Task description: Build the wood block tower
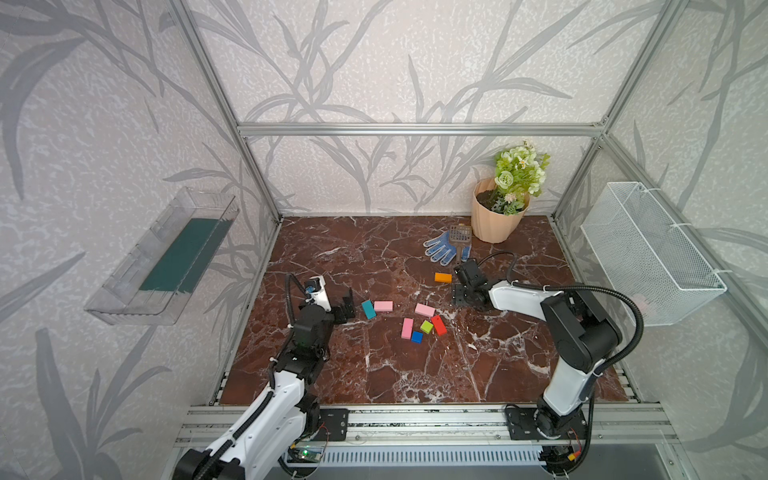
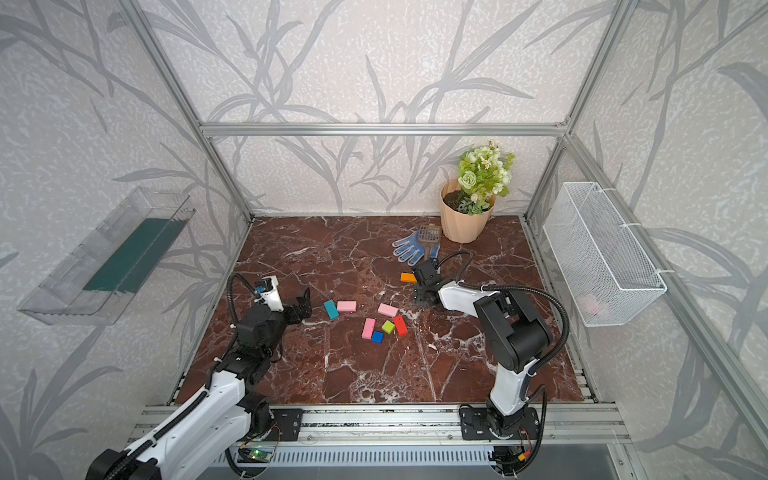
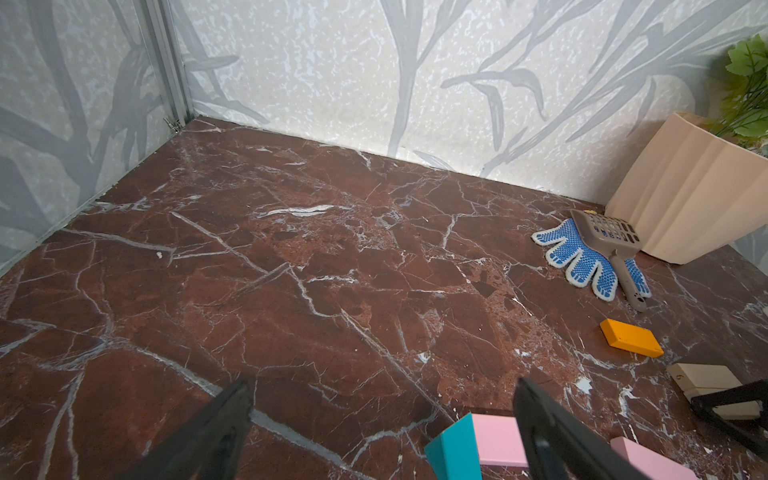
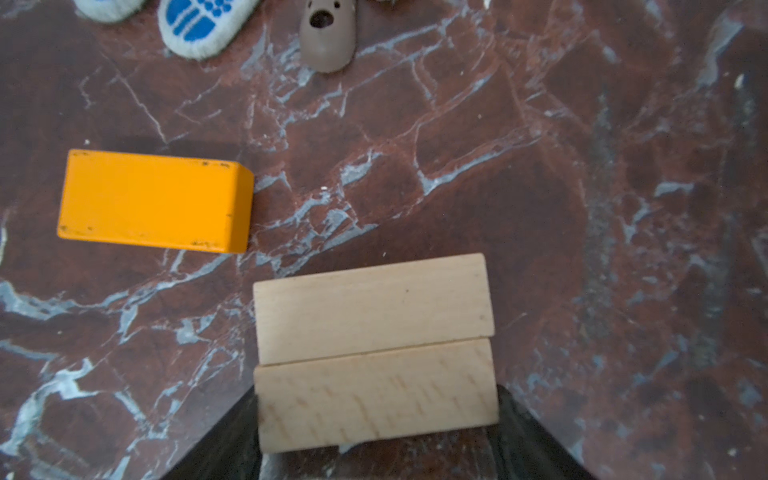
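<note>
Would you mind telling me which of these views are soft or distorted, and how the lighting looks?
Right wrist view: soft overall; the tan blocks near the lens are slightly blurred, the orange block crisper. Left wrist view: marble tabletop sharp, left gripper dark and soft at the edge. In both top views: wide-angle, frame posts splaying outward, even light, faint shadows.

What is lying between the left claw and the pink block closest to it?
A teal block lies between the left gripper and that pink block, seen in both top views.
</note>
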